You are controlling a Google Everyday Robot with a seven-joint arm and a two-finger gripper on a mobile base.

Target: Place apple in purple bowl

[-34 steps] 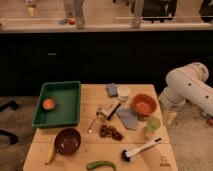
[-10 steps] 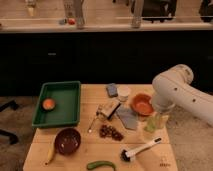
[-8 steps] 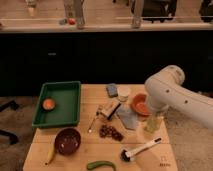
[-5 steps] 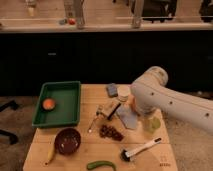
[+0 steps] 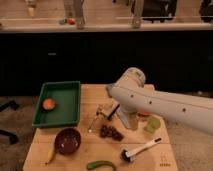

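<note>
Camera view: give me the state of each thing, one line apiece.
apple: loose in the green tray, ungrasped.
green tray: holds only the apple.
purple bowl: upright, empty.
claw: open, holding nothing, over the middle of the table, apart from the apple.
grape cluster: lying on the table.
banana: lying just left of the purple bowl.
</note>
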